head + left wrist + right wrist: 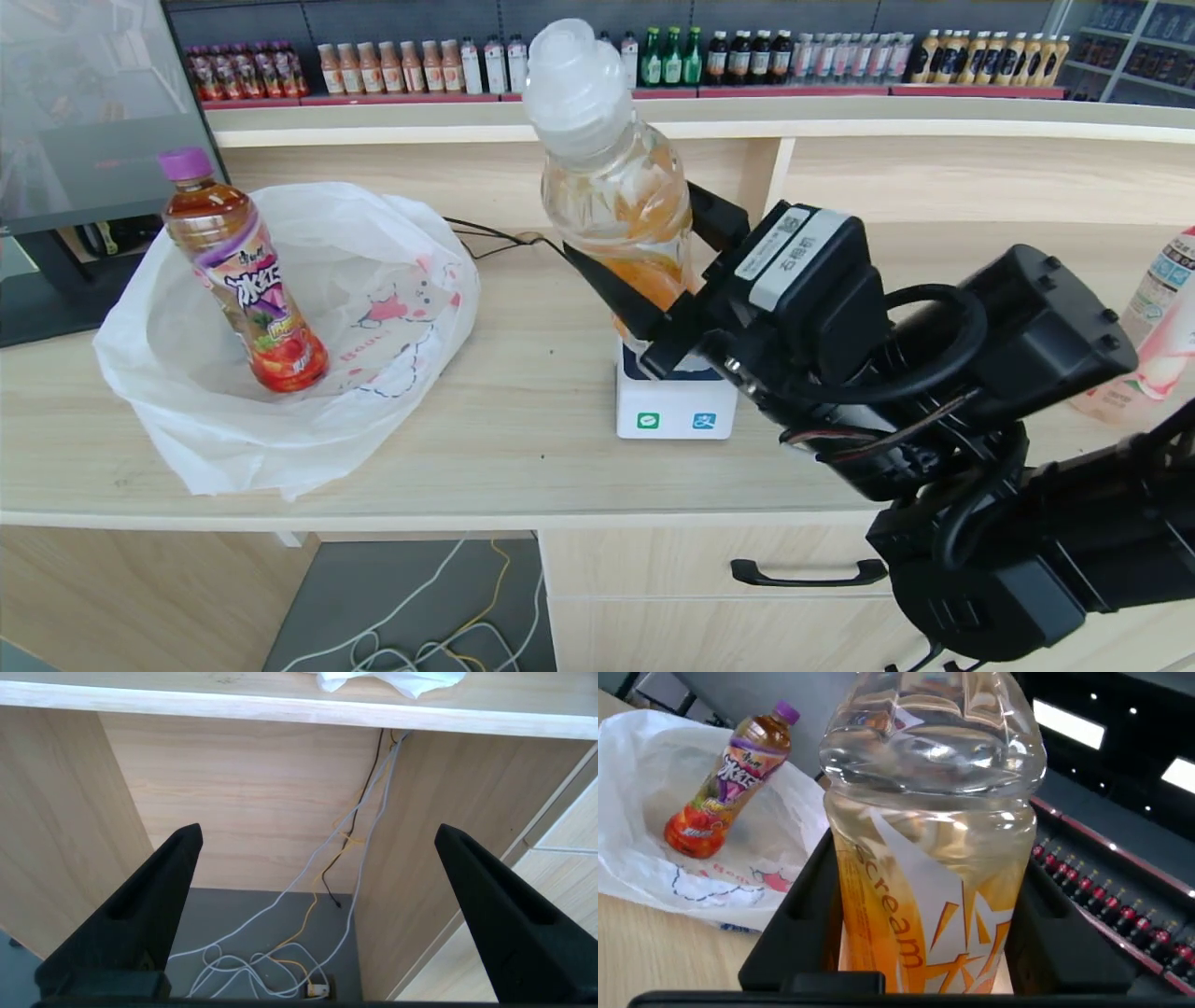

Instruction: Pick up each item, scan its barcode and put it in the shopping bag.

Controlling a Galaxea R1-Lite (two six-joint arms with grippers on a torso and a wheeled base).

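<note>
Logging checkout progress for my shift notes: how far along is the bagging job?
Done: a purple-capped bottle leans in the shopping bag. In hand: the right tool grips an orange-labelled bottle over the white scanner, not yet bagged. Left: a pink bottle waits at the counter's right end. The left tool hangs open below the counter.

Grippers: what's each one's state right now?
Left gripper: open, empty.
Right gripper: shut on the clear plastic bottle with orange label and white cap.

Wooden counter [523,439], stocked drinks shelf [794,56]
</note>
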